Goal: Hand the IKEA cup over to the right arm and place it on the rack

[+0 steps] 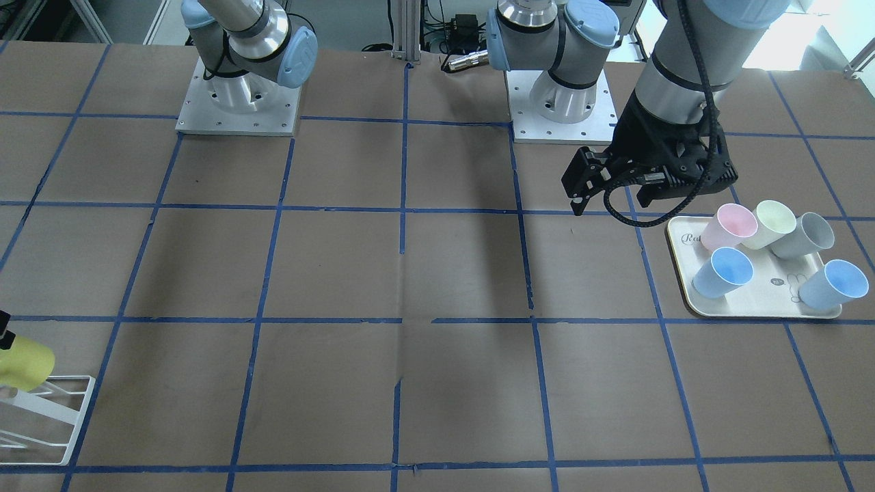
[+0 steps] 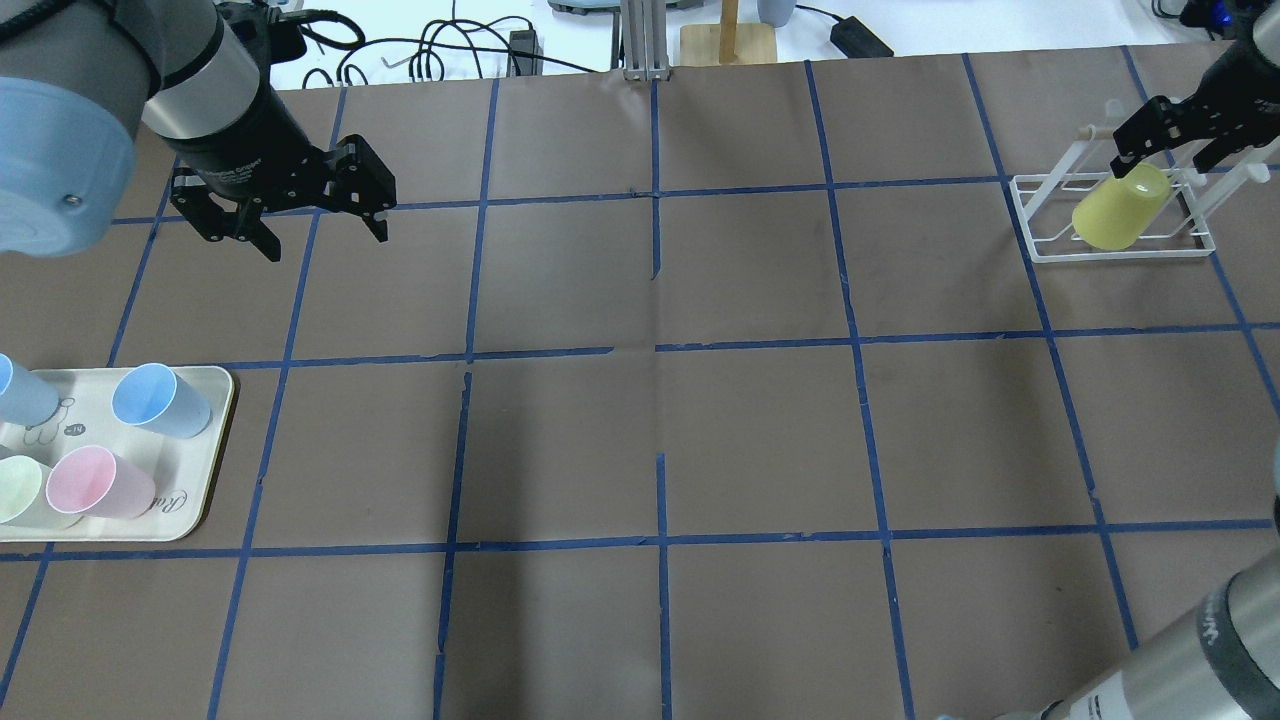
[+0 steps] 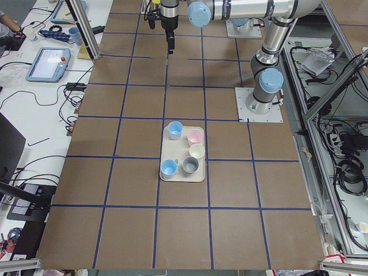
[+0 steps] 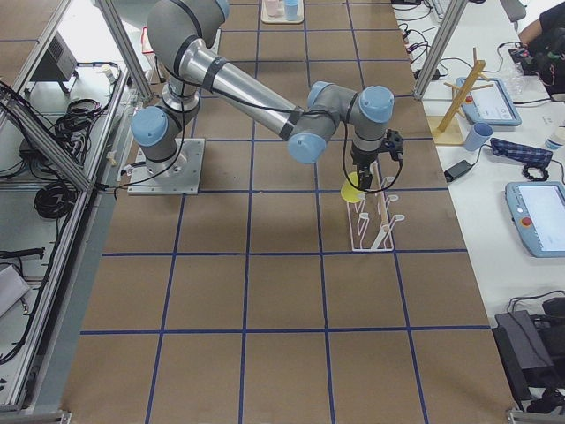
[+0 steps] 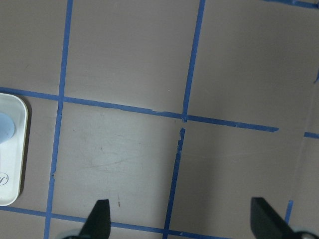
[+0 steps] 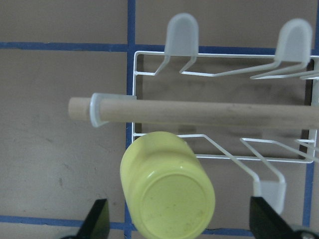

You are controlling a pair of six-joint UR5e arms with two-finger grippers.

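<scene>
Partly cropped in front view, IKEA cup (image 6: pixel 167 189) sits tilted on rack (image 6: pixel 214 74), supporting rod hidden; right gripper (image 2: pixel 1158 160) spread wide over it, left gripper (image 2: pixel 326 245) agape.

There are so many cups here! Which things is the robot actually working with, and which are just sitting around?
Part of the job:
- yellow cup, tilted on the rack
- right arm's fingers, open either side of it

Just lying about:
- tray with the pink cup, cream cup, grey cup and two blue cups
- left arm's fingers, open and empty
</scene>
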